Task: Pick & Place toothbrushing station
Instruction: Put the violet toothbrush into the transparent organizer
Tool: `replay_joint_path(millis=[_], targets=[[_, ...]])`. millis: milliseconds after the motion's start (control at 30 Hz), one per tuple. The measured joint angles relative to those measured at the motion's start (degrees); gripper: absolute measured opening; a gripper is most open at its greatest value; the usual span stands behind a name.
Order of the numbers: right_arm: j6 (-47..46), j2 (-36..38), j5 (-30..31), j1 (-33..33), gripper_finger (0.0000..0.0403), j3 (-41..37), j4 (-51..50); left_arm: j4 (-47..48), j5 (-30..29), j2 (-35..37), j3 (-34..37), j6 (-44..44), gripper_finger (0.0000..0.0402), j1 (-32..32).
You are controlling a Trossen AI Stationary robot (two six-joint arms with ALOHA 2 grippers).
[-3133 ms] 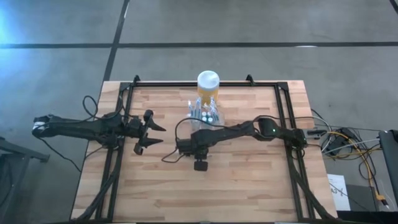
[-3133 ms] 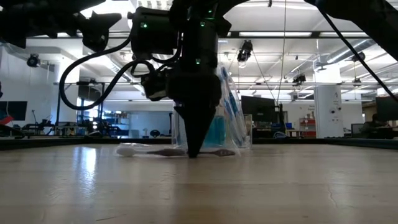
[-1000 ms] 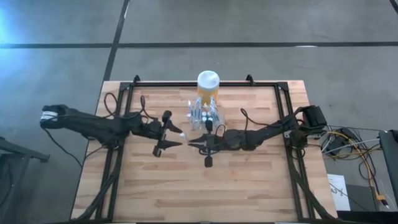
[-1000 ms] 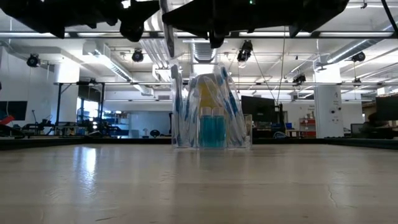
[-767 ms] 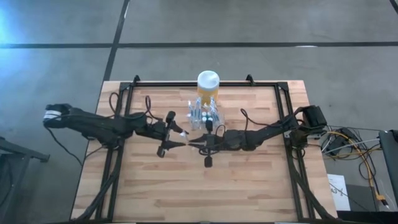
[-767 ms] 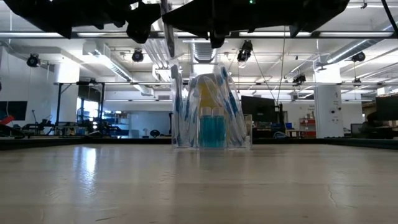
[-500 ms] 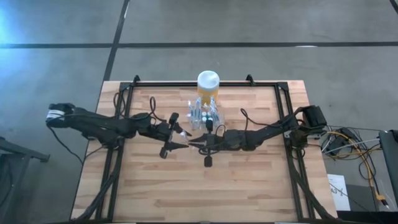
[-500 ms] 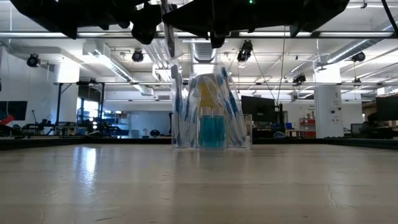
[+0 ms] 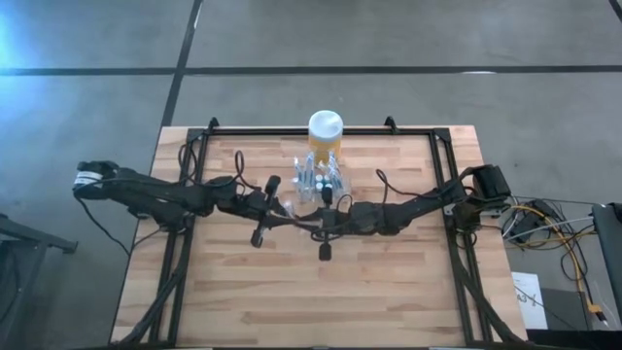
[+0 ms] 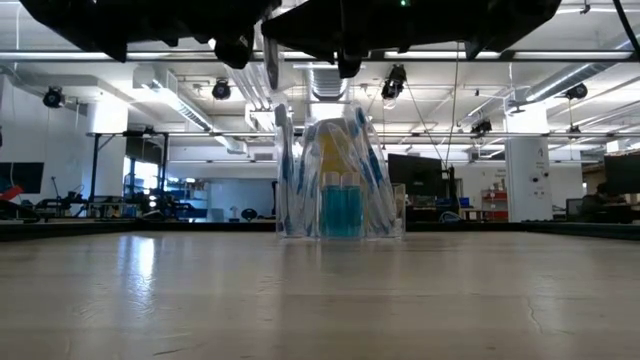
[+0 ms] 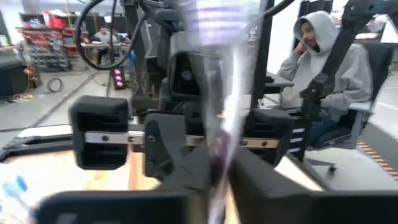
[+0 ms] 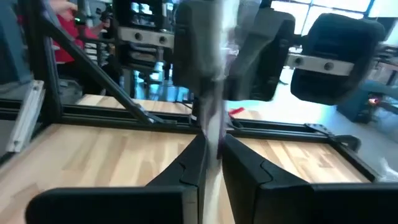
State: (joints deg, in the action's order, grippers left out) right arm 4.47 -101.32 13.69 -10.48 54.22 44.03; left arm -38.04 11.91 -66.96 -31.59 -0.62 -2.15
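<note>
Both arms reach in over the wooden table point(image 9: 389, 282) and meet just in front of the toothbrushing station point(image 9: 316, 181).

1. Right gripper point(image 9: 304, 222): raised above the table top, pointing toward the left arm. In the right wrist view its two fingers stand nearly together, clamped on a thin clear-handled toothbrush point(image 12: 210, 93) that stands upright between them.
2. Left gripper point(image 9: 285, 211): raised to the same height, facing the right gripper and almost touching it. The toothbrush passes directly in front of its wrist camera. Whether this gripper has hold of the toothbrush cannot be told.
3. Toothbrush: in the low view its clear handle point(image 10: 269, 60) hangs down from the dark gripper bodies, well clear of the table surface and in front of the station's left side.
4. Toothbrushing station: a clear plastic holder point(image 10: 336, 180) standing upright on the table near the far edge, at the table's centre line. It holds blue toothbrushes and blue-filled containers. Neither gripper touches it.
5. Yellow jar point(image 9: 326, 127) with a white lid: stands just behind the station, at the far edge.

Beyond the table, a person in a grey hooded top point(image 11: 323, 62) sits in a chair.
</note>
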Motion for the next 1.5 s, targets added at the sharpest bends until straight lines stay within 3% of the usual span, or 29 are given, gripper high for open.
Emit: replay_joint_path(millis=[67, 267, 467, 567, 700, 900, 1067, 1233, 1500], targets=[[-0.1, 0.0, -0.2, 0.0, 0.004, 0.0, 0.2, -0.1, 0.0, 0.0, 0.0, 0.5, 0.0022, 0.0], [-0.6, 0.0, -0.2, -0.3, 0.0054, 0.1, 0.1, 0.5, 0.1, 0.7, 0.0, 0.8, 0.0022, -0.1], [-1.7, 0.0, -0.2, -0.6, 0.0111, 0.1, -0.5, 2.1, 0.4, 3.5, 0.0, 0.9, 0.0022, -0.1], [-2.1, 0.0, -0.2, -0.6, 0.0137, 0.1, -0.6, 8.6, 0.0, 7.8, -1.1, 1.9, 0.0022, -0.1], [-4.7, 0.6, 0.0, -0.6, 0.0155, -0.1, -2.4, 24.1, -2.8, 16.0, -3.0, 5.0, 0.0022, -0.3], [-7.6, 1.6, -0.4, -0.6, 0.0151, -0.2, -4.8, 39.5, -4.4, 30.6, -1.6, 3.2, 0.0022, -0.3], [-7.6, 1.6, -0.5, -0.6, 0.0143, -0.3, -4.8, 45.9, -9.0, 41.5, 1.3, 2.1, 0.0022, -0.4], [-7.6, 2.7, -0.6, -0.9, 0.0136, -0.3, -6.7, 46.9, -9.6, 49.2, 5.0, 0.9, 0.0022, -0.3], [-8.9, 21.7, -0.6, -1.7, 0.0107, -1.1, -29.4, 47.9, -10.1, 57.9, 10.0, 0.1, 0.0022, -0.3]])
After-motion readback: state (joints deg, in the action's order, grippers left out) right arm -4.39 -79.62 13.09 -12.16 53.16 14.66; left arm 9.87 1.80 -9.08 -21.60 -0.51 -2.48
